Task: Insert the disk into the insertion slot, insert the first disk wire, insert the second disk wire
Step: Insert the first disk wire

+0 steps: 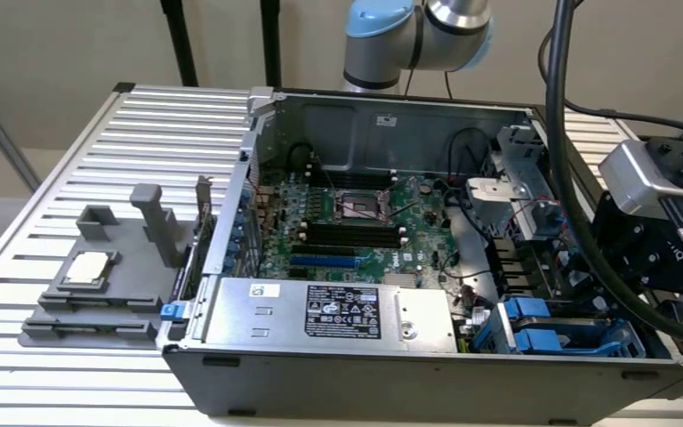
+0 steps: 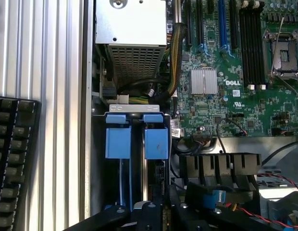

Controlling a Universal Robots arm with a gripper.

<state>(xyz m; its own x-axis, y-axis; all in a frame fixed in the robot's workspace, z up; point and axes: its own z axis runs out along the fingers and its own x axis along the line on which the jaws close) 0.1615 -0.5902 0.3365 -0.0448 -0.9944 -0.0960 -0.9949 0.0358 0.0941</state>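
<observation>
Exterior view, from its left: grey plastic fixture (image 1: 110, 267) on the slatted worktop (image 1: 33, 382), apart from the open PC case (image 1: 437, 378). Inside the case are the power-supply box (image 1: 330, 311) at the near wall, the motherboard (image 1: 354, 222), then the insertion slot (image 2: 134, 109) at the near corner on that view's right.

The disk (image 2: 156, 143) looks already seated in the slot. Two blue carrier ends sit side by side there; metal body and label are hidden, so I cannot tell which bay holds it.

The hand (image 1: 647, 267) hangs above the slot, touching nothing that I can see. Its fingers are nearly closed.

Handling, as a judgement: dense for its size, rigid, smooth metal, shock-sensitive. The plastic carrier flexes a little. Best hold is the blue carrier end or side rails, never the connector edge.
</observation>
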